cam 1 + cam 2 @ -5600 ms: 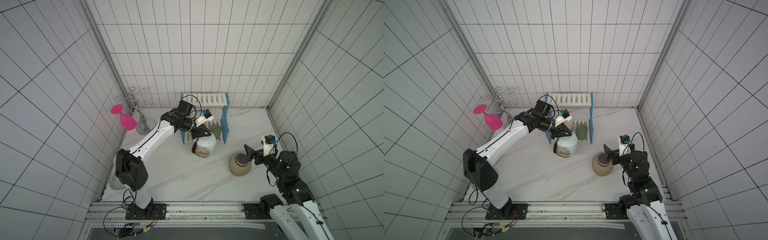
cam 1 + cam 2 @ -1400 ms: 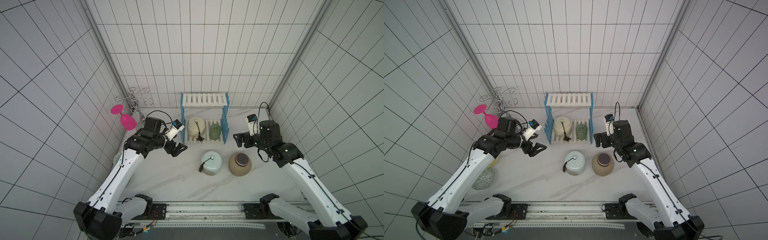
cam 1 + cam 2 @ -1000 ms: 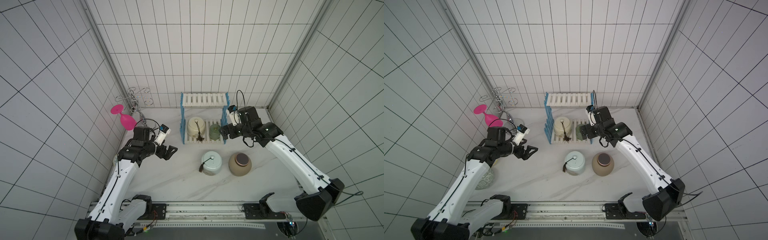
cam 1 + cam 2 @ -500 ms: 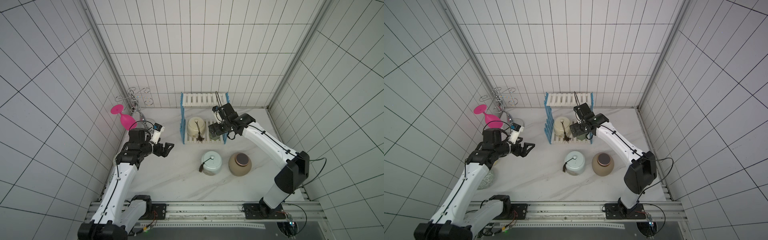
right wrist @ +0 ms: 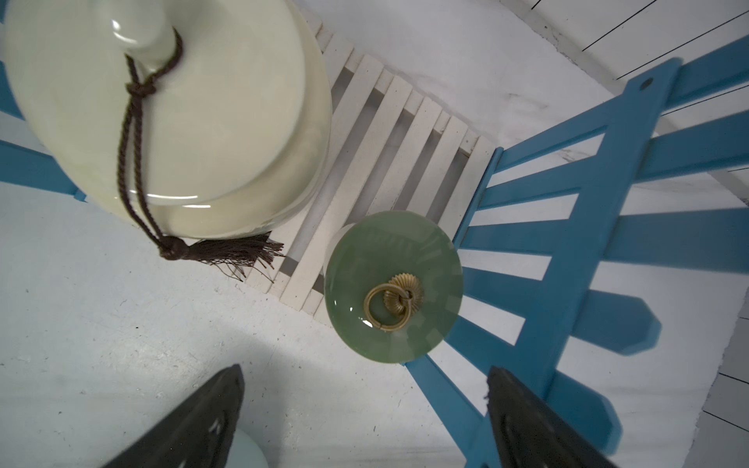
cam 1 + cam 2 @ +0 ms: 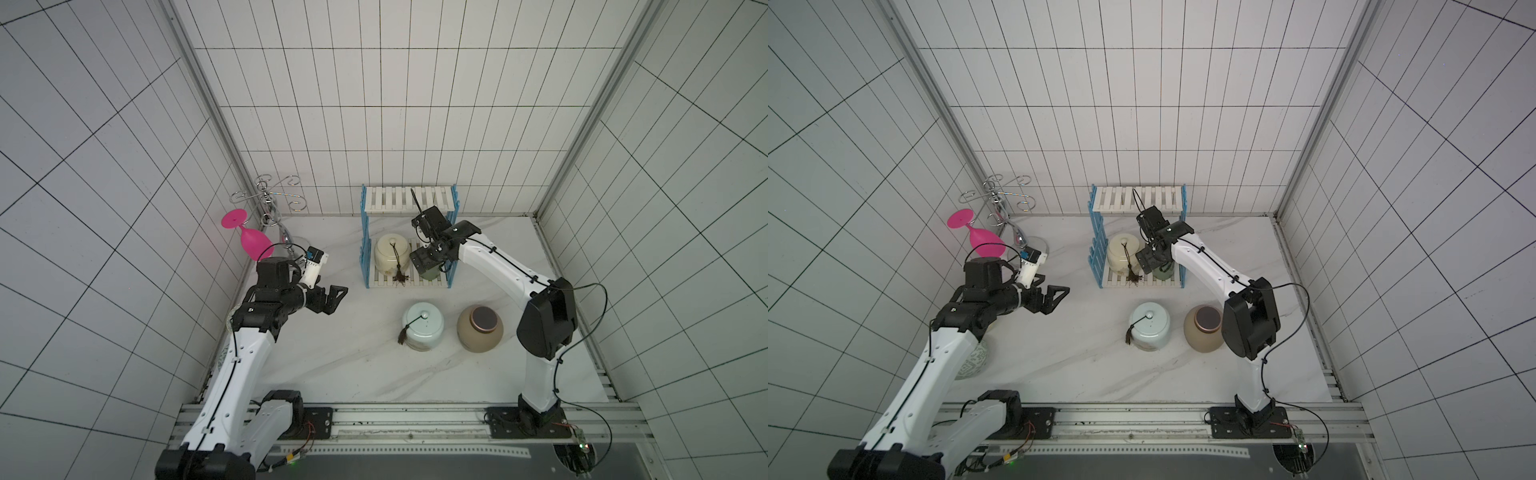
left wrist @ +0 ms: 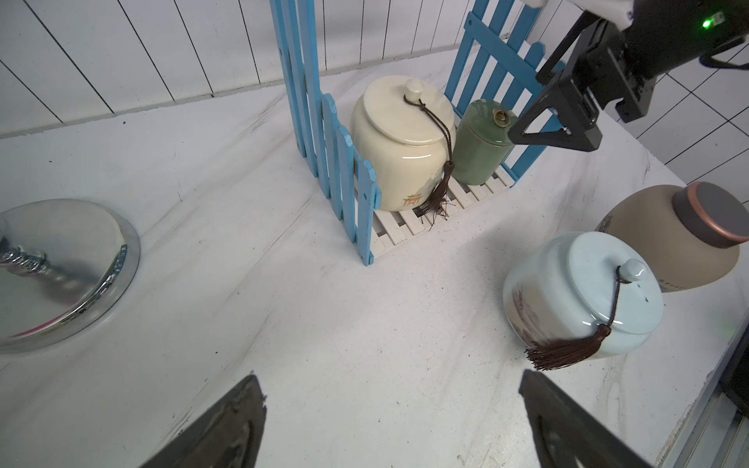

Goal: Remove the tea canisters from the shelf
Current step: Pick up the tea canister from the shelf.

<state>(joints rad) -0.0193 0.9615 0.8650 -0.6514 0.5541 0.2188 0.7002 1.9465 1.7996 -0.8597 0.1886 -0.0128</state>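
The right gripper (image 6: pixel 427 266) hung over the right side of the shelf (image 6: pixel 409 199), at the far middle of the table (image 6: pixel 332 365). Its jaws were spread wide and gripped nothing. In the right wrist view its two dark fingers (image 5: pixel 194 425) stood apart from the green canister (image 5: pixel 393 283), touching neither its lid nor the blue fence side just beside it. In the left wrist view one finger of that gripper showed just to the right of the brass ring on the green lid.

The green canister stood upright on the right of the shelf's lower board. The cream canister (image 6: pixel 391 253) stood just to its left on the same board, its dark tassel hanging over the near edge.

The pale-blue canister (image 6: pixel 423 326) and the tan canister (image 6: pixel 480 328) stood on the table nearer than the shelf. They were side by side, the pale-blue one on the left.

The left gripper (image 6: pixel 334 296) hung over the table to the left of the shelf and well apart from it. Its jaws were spread wide and empty, and pointed right. The pink goblet (image 6: pixel 252 245) was at the far left.
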